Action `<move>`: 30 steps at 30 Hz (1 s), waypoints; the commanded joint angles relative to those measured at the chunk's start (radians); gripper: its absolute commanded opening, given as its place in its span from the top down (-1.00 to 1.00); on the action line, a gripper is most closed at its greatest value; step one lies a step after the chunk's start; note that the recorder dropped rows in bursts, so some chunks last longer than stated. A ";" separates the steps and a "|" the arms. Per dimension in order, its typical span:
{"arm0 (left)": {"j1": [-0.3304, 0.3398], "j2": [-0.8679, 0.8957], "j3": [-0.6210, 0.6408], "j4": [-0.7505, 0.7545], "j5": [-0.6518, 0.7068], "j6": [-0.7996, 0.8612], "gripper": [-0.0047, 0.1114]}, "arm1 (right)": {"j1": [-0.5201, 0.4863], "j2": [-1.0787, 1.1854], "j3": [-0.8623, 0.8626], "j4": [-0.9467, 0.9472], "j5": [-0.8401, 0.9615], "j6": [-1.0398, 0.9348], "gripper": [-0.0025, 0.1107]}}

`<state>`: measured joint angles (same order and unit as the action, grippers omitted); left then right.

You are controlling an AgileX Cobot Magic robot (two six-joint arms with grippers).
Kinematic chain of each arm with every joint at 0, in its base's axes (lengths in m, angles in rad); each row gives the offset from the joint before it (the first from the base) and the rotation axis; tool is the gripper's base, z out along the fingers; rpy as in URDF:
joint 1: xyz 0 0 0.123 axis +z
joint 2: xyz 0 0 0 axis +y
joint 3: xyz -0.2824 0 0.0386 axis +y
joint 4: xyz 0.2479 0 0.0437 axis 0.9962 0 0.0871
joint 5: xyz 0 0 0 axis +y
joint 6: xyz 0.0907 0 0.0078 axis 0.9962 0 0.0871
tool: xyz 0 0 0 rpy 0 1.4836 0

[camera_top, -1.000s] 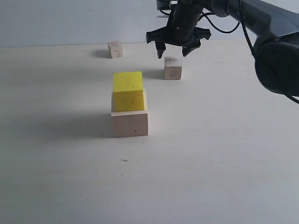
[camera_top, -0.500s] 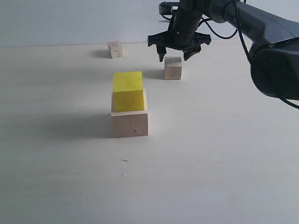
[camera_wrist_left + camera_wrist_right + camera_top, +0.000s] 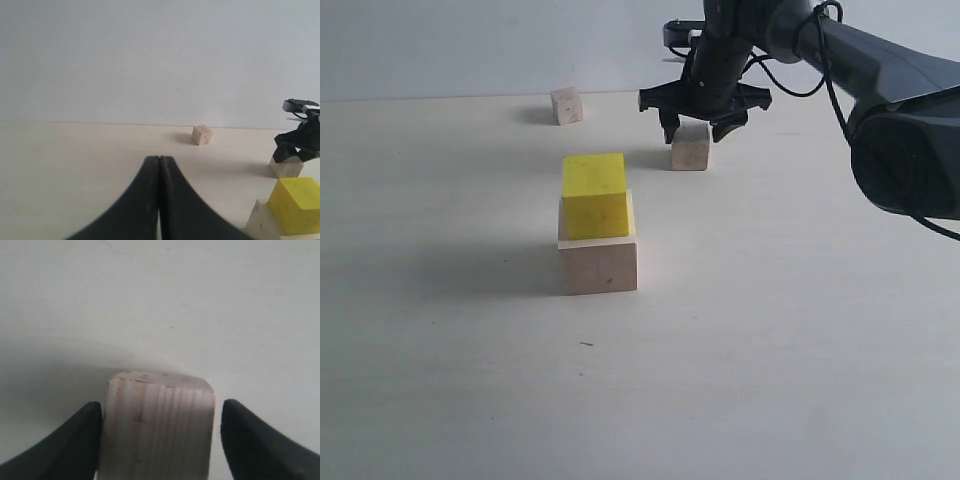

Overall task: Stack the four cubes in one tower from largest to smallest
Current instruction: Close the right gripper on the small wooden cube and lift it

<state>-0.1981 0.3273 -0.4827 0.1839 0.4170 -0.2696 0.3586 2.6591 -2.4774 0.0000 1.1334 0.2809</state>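
Observation:
The large pale wood cube (image 3: pixel 598 265) rests on the table with the bright yellow cube (image 3: pixel 594 195) stacked on it; both also show in the left wrist view, yellow cube (image 3: pixel 297 205) on wood cube (image 3: pixel 262 223). A small pale wood cube (image 3: pixel 689 151) sits behind them to the right. My right gripper (image 3: pixel 700 127) hangs open over it, fingers straddling its sides. In the right wrist view that cube (image 3: pixel 157 427) lies between the open fingers (image 3: pixel 75 442). The other small wood cube (image 3: pixel 566 105) stands far back left. My left gripper (image 3: pixel 159 159) is shut on nothing.
The pale tabletop (image 3: pixel 770 340) spreads wide in front of and beside the two-cube stack. A pale wall (image 3: pixel 470 45) bounds the table's far edge. The right arm (image 3: pixel 880 70) reaches in from the upper right.
My right gripper has come down from above the small wood cube until its open fingers flank the cube. The cubes have not moved.

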 commanded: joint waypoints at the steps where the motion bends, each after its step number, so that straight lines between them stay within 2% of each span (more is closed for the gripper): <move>1: 0.000 -0.005 0.006 -0.011 -0.005 0.006 0.92 | -0.005 -0.003 -0.007 0.000 -0.008 0.003 0.25; 4: 0.000 -0.005 0.006 -0.011 -0.005 0.006 0.92 | -0.005 -0.005 -0.007 0.000 0.025 -0.015 0.67; 7: 0.000 -0.005 0.006 -0.011 -0.005 0.006 0.92 | -0.005 -0.013 -0.016 -0.006 0.088 -0.077 0.95; 12: 0.000 -0.005 0.006 -0.011 -0.005 0.006 0.92 | -0.005 -0.077 -0.031 -0.063 0.088 -0.123 0.96; 20: 0.000 -0.005 0.006 -0.011 -0.003 0.008 0.92 | 0.013 -0.272 0.000 0.011 0.088 -0.124 0.96; 30: 0.000 -0.005 0.006 -0.011 0.003 0.008 0.92 | 0.067 -0.529 0.377 -0.049 0.088 -0.141 0.96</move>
<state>-0.1981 0.3273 -0.4827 0.1817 0.4224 -0.2676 0.4110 2.2140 -2.2029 -0.0155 1.2226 0.1602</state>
